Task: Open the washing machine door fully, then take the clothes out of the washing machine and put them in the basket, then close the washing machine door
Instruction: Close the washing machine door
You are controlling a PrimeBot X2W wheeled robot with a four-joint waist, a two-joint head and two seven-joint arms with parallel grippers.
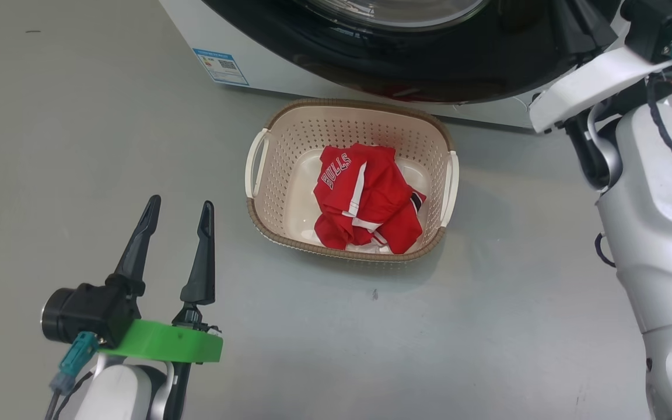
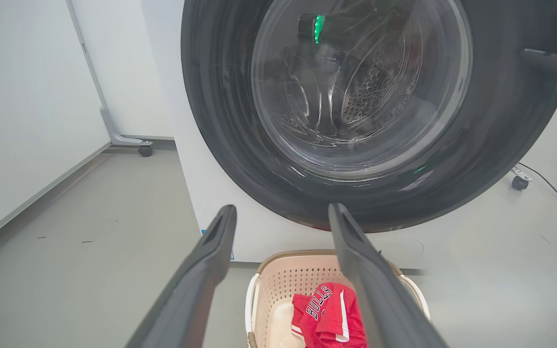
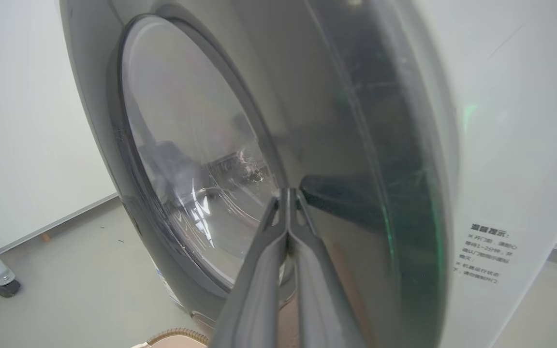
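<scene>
The washing machine (image 1: 207,29) stands at the top of the head view, and its black-rimmed door (image 1: 429,64) stands partly open, out from the white front (image 2: 201,203). My right gripper (image 3: 288,192) is shut with nothing in it, its tips pressed on the door's glossy rim (image 3: 336,121) beside the glass bowl (image 3: 191,159). On the floor before the washer sits the cream basket (image 1: 347,105), holding the red clothes (image 1: 365,195) with "BULLS" lettering. My left gripper (image 1: 181,204) hovers open and holds nothing, to the left of the basket. It points at the door (image 2: 220,121), with the basket (image 2: 283,280) and clothes (image 2: 327,314) below.
Grey floor (image 1: 79,116) lies open to the left and in front of the basket. My pale right arm (image 1: 651,233) rises along the right side. White panels on castors (image 2: 145,150) flank the washer, and a cable (image 2: 554,191) runs over the floor at the right.
</scene>
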